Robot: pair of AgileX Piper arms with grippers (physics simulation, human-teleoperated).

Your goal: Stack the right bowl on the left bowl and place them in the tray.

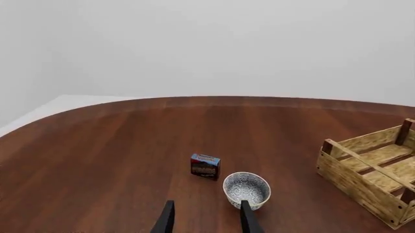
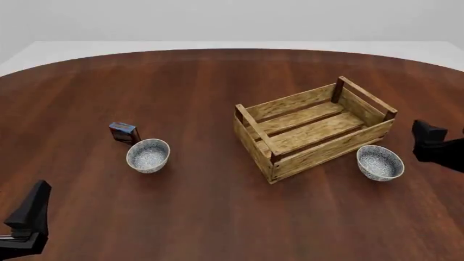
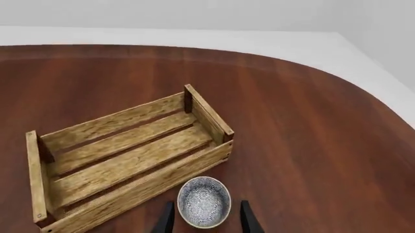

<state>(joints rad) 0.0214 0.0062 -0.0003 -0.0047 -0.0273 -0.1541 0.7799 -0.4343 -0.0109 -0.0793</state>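
Observation:
The left bowl [image 2: 148, 155], white with blue speckles, stands upright on the table left of the tray [image 2: 312, 128]. The matching right bowl [image 2: 380, 162] stands just in front of the tray's near side, by its right corner. My left gripper [image 1: 207, 221] is open with nothing in it; the left bowl [image 1: 246, 189] lies just ahead, by one finger [image 1: 248, 218]. My right gripper [image 3: 206, 224] is open too. The right bowl [image 3: 203, 201] shows between its fingers [image 3: 246, 219], not gripped, beside the tray [image 3: 123, 155]. In the front view, the left arm [image 2: 27, 220] sits near the front edge and the right arm [image 2: 433, 144] at the right edge.
A small blue box [image 2: 124, 132] stands just behind and left of the left bowl; the left wrist view shows the box [image 1: 205, 166] too. The tray [image 1: 372, 170] is empty and lies at an angle on the brown round table [image 2: 217, 217].

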